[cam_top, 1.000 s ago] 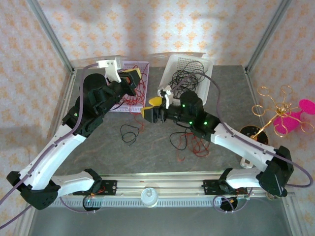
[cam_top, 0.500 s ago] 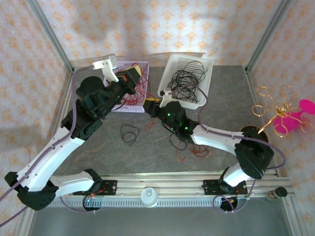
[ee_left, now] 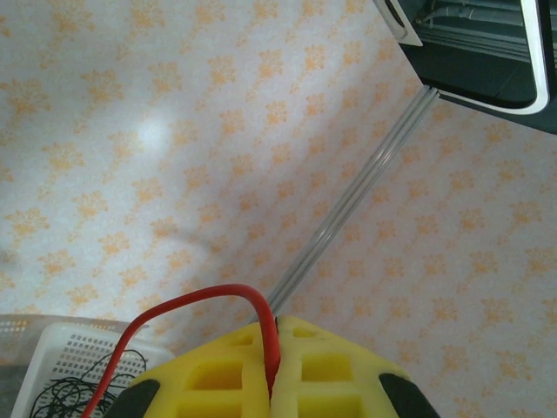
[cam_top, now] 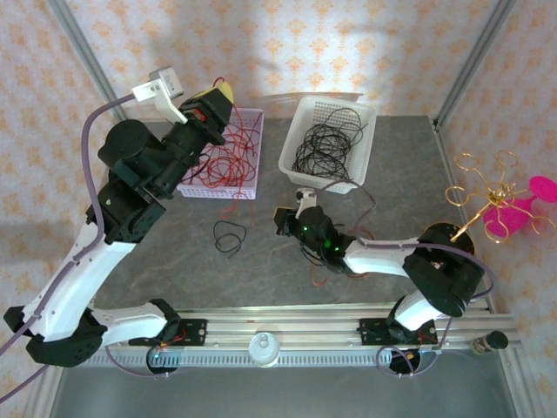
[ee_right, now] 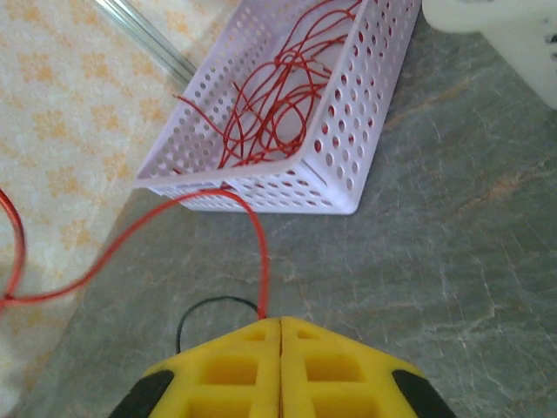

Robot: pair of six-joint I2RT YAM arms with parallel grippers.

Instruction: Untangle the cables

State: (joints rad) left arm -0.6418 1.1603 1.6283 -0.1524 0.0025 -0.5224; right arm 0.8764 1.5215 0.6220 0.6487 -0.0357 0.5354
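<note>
Two baskets: lilac basket (cam_top: 258,152) holds red wires (cam_top: 222,165), white basket (cam_top: 294,131) black wires (cam_top: 326,148); only the left jaw clamps red wire (ee_left: 209,293).

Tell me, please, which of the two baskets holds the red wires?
The lilac basket, on the left in the top view, holds the red wires; the white basket beside it holds black wires.

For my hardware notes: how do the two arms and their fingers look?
The left arm and right arm have white links and black joints, each trailing a lilac cable. Their fingers are yellow blocks with square recesses.
</note>
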